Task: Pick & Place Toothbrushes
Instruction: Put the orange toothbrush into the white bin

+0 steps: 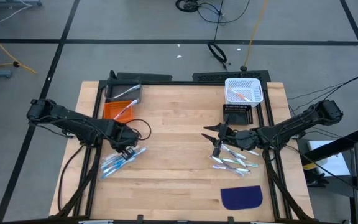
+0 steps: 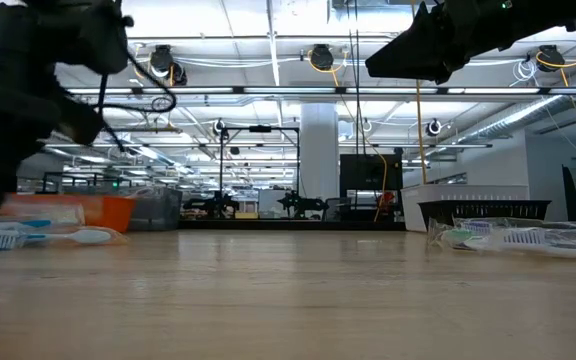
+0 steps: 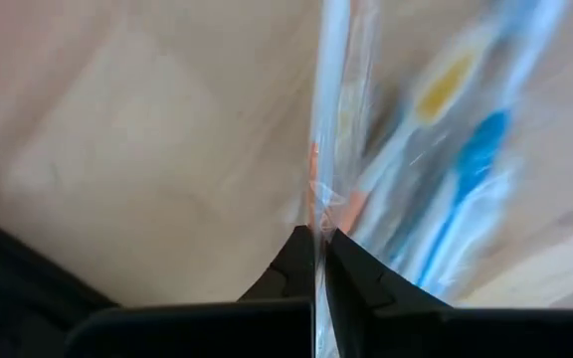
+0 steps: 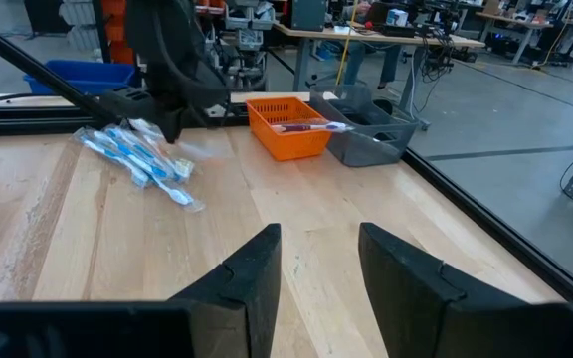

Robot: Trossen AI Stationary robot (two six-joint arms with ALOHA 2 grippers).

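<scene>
Your left gripper (image 1: 128, 149) is pinched shut on a clear-wrapped white and orange toothbrush (image 3: 328, 119); the orange plastic bin (image 1: 118, 110) is just beyond it.

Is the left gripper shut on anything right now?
Shut. The left gripper has its jaws pinched together on the clear wrapper of a packaged toothbrush, over the pile of wrapped blue toothbrushes.

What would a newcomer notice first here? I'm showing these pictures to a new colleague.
Probably the left gripper, pinched shut on a wrapped toothbrush at the blue-accented pile near the table's left side. Next, the right gripper, open above a second scattered pile on the right. At the back stand an orange bin and a white basket.
</scene>
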